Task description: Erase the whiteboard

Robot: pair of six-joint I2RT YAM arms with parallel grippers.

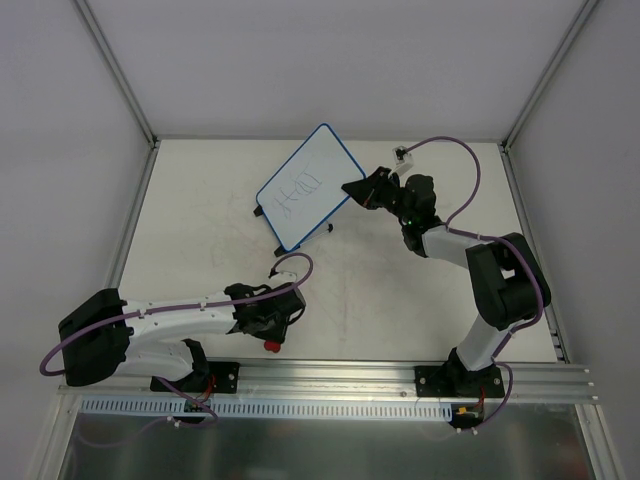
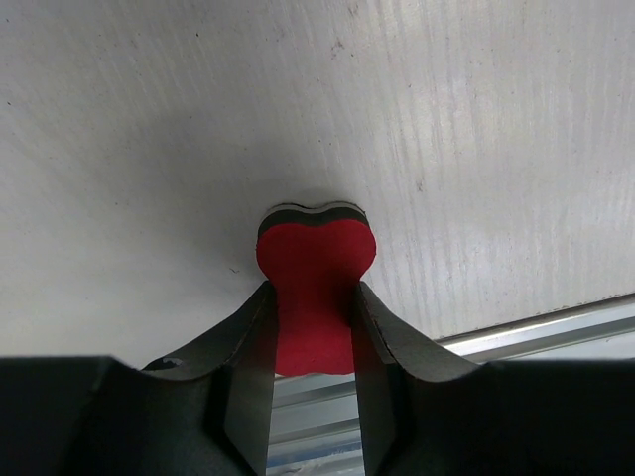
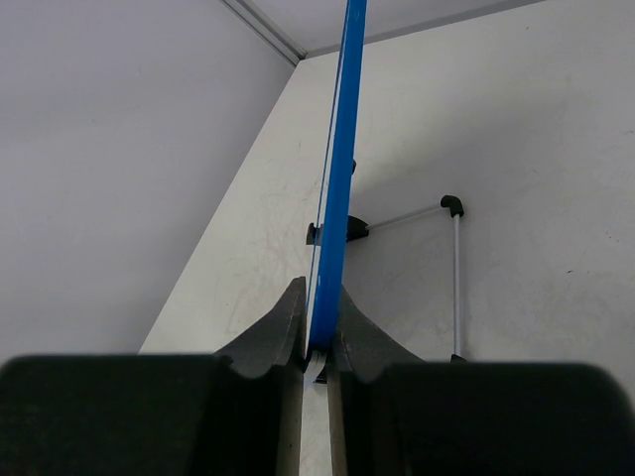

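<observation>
The whiteboard (image 1: 304, 186) stands tilted at the back middle of the table, white with a blue frame and dark scribbles on its face. My right gripper (image 1: 352, 189) is shut on its right edge; in the right wrist view the blue frame (image 3: 337, 188) runs edge-on between the jaws of the right gripper (image 3: 319, 327), with the wire stand and black feet (image 3: 451, 205) behind. My left gripper (image 1: 272, 338) is shut on the red bone-shaped eraser (image 1: 271, 346) near the front edge. In the left wrist view the left gripper (image 2: 313, 322) pinches the narrow waist of the eraser (image 2: 316, 273), just above the table.
The white table (image 1: 200, 230) is walled by white panels with metal corner posts. A metal rail (image 1: 400, 375) runs along the front edge, also in the left wrist view (image 2: 536, 332). Faint marks smear the tabletop.
</observation>
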